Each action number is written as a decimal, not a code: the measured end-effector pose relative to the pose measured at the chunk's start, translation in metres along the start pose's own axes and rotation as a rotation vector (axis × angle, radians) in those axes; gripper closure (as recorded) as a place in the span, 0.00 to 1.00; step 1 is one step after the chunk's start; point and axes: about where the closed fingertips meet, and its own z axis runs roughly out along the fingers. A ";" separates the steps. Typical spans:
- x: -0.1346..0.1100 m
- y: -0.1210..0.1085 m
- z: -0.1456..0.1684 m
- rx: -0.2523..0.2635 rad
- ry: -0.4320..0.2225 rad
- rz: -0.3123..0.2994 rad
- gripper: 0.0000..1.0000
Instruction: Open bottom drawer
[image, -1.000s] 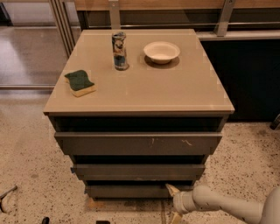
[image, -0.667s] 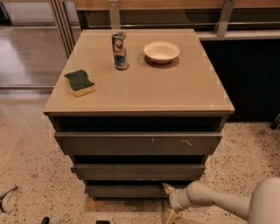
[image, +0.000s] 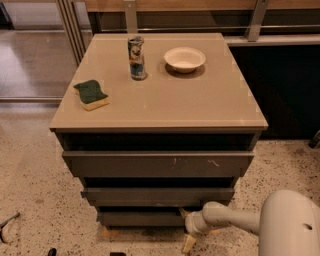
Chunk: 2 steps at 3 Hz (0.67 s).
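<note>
Down at the near right, the pale two-finger gripper (image: 186, 228) sits at the right end of the plain dark grey-brown bottom drawer (image: 140, 218), the lowest front of the tan-topped cabinet (image: 165, 107), just above the speckled floor (image: 40, 205). Its jaws stand apart, one tip by the drawer's upper edge and one below it; they clasp nothing. On the cabinet's top rest a green-and-yellow sponge (image: 91, 94) at the left, a slim printed can (image: 136, 58) farther back, and a white bowl (image: 184, 59) to its right.
</note>
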 end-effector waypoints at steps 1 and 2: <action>0.000 0.008 0.000 -0.034 0.009 0.014 0.00; 0.000 0.016 -0.002 -0.075 0.020 0.037 0.00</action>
